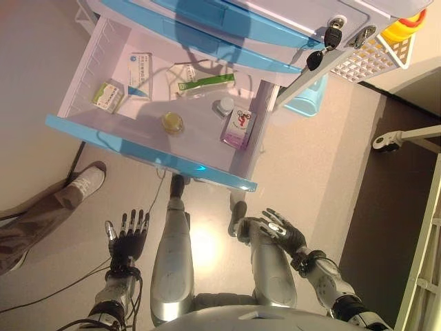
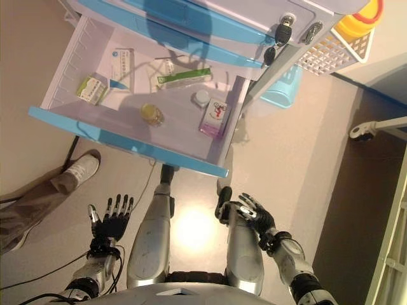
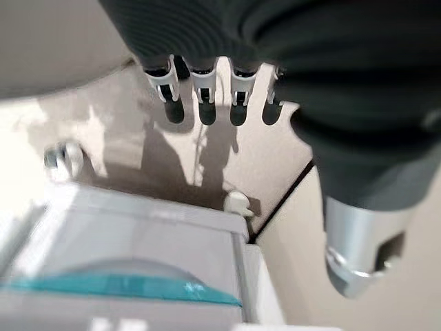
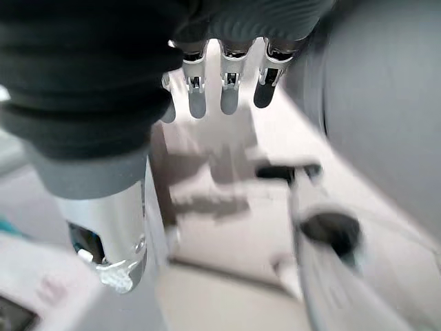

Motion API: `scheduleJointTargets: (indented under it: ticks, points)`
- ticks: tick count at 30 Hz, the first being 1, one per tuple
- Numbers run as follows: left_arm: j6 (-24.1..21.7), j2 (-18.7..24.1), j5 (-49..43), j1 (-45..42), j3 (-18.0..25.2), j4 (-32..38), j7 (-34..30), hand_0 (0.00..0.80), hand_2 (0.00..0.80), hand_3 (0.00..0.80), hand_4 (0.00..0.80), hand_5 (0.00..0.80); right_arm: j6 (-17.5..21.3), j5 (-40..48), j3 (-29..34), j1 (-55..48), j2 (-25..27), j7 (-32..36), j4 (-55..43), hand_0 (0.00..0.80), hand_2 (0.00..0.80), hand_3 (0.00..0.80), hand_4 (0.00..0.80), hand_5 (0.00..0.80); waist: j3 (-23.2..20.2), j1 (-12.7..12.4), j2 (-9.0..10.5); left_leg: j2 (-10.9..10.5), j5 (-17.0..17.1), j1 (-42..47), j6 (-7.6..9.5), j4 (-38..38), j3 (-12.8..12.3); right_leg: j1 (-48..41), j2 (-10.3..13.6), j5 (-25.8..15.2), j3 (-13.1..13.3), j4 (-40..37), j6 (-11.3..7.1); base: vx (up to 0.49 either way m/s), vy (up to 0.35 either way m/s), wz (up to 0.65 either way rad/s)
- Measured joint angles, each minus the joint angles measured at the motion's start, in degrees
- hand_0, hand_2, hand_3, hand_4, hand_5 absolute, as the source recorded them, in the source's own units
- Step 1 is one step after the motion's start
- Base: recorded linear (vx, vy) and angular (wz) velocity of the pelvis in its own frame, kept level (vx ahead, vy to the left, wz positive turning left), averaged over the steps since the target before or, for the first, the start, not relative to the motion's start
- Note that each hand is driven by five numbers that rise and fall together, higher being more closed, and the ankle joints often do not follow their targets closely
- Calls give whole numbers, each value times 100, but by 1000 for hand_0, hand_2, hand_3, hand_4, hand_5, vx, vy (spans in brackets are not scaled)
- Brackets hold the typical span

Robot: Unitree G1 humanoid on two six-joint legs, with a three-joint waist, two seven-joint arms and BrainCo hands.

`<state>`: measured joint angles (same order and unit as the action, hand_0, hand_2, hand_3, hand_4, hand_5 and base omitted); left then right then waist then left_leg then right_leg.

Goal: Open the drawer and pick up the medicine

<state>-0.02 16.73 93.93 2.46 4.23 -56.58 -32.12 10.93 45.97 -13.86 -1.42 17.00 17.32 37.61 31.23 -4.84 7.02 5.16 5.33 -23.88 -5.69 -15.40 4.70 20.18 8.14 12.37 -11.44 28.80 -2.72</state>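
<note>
The drawer point(image 1: 148, 155) stood pulled open, its blue front edge nearest the robot. Inside lay several medicines: a pink box point(image 1: 238, 129) by the right wall, a small amber jar point(image 1: 172, 122) near the front edge, a green tube point(image 1: 205, 84) toward the back, and a white-and-green box and a white-and-blue box along the left side. The left hand point(image 1: 127, 238) hung below the drawer, fingers straight and spread, holding nothing. The right hand point(image 1: 281, 231) hung lower right, fingers loosely relaxed, also empty.
</note>
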Motion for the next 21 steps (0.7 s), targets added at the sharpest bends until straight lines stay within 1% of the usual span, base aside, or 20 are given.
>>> scheduleJointTargets:
  ticks: [3,6,8,9,11,12,14,17,19,21]
  points:
    - [-310,7,-564,-290,-11,429,332,0,0,0,0,0,398,-77,383,-394,119,-613,-1135,0,0,0,0,0,0,59,2,7,-24,198,-29,86,-21,-198,-12,-2,7,-109,-3,72,-30,-2]
    - [-601,37,-1223,-675,-71,739,518,0,0,0,0,0,808,-731,777,-716,444,-1154,-2332,0,0,0,0,0,-2,72,7,21,-48,404,-28,184,-63,-423,-41,-46,39,-306,-30,70,-27,-5]
    - [-797,47,-1597,-910,-117,846,623,0,0,0,0,0,973,-1340,1041,-784,655,-1519,-3074,0,0,0,0,0,-11,62,22,43,-89,456,-11,183,-124,-509,-62,-94,92,-430,-65,73,-25,-10]
    - [-868,40,-1779,-1013,-120,864,649,0,0,0,0,0,997,-1750,1183,-783,783,-1741,-3475,0,0,0,0,0,-13,59,23,47,-78,502,34,195,-152,-576,-73,-161,107,-523,-69,56,-12,-14]
    - [-947,21,-2021,-1180,-117,865,672,0,0,0,0,0,1091,-2471,1446,-752,1041,-2099,-4144,0,0,0,0,0,-18,56,28,42,-114,643,37,209,-222,-765,-62,-198,134,-684,-106,58,-1,-7]
    - [-1002,10,-2112,-1229,-119,866,673,0,0,0,0,0,1094,-2776,1555,-729,1195,-2230,-4422,0,0,0,0,0,-25,55,33,38,-134,705,57,216,-281,-855,-57,-212,136,-765,-127,79,7,-2]
    - [-1034,-29,-2224,-1295,-112,870,679,0,0,0,0,0,1057,-3455,1756,-685,1524,-2454,-4948,0,0,0,0,0,-32,48,38,3,-183,814,84,223,-315,-1020,-8,-235,142,-906,-166,82,-2,0]
    - [-1092,-82,-2431,-1361,-112,865,704,0,0,0,0,0,1029,-4221,2039,-649,2065,-2579,-5654,0,0,0,0,0,-162,31,64,-34,-244,955,134,266,-356,-1252,29,-298,138,-1141,-242,68,-38,1]
    - [-1144,-88,-2437,-1372,-107,855,704,0,0,0,0,0,1018,-4584,2057,-559,2401,-2570,-5923,0,0,0,0,0,-361,8,93,-62,-261,976,159,280,-426,-1364,22,-370,131,-1317,-270,50,-67,0]
    - [-1149,-79,-2474,-1372,-106,852,699,0,0,0,0,0,965,-4855,2054,-409,2628,-2550,-6131,0,0,0,0,0,-466,-16,122,-83,-285,1077,170,306,-430,-1530,25,-418,108,-1494,-292,45,-73,5]
